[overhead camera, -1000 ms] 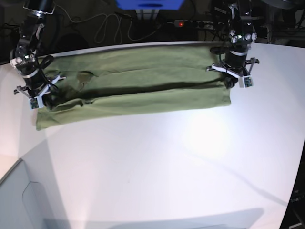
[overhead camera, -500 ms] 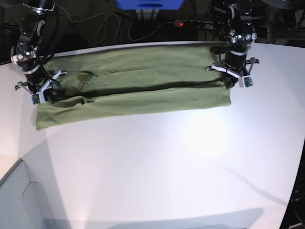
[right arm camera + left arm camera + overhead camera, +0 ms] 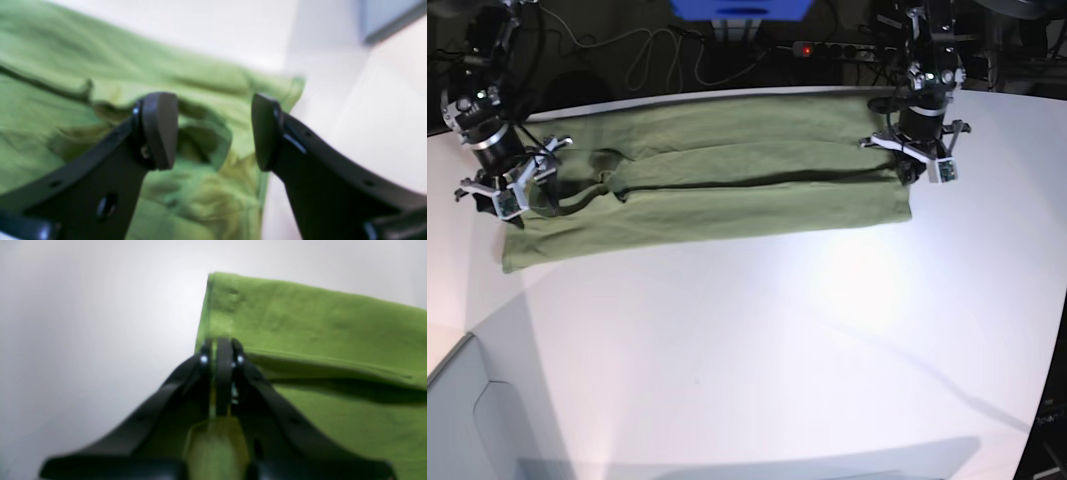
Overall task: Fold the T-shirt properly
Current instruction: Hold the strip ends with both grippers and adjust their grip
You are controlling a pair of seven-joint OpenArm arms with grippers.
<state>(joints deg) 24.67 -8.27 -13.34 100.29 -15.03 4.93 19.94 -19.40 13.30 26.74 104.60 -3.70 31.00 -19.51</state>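
Lengthwise, T-shirt point(image 3: 727, 180) along table's far edge point(image 3: 757, 330); left end effector point(image 3: 911, 166) clenched on it, right end effector point(image 3: 522, 190) released.

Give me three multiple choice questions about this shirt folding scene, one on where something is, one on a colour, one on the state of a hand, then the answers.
1. Where does the T-shirt lie on the table?
A. along the far edge
B. in the middle
C. at the near edge

2. What colour is the T-shirt?
A. blue
B. green
C. red

3. How does the right hand stand?
A. shut on the cloth
B. open, holding nothing
C. shut on a cable

Answers:
1. A, the base view shows the cloth stretched in a long band along the far edge, with the near part of the table bare.
2. B, every view shows plain green fabric.
3. B, the right wrist view shows its fingers spread apart above the cloth, while the left hand is shut on the hem.
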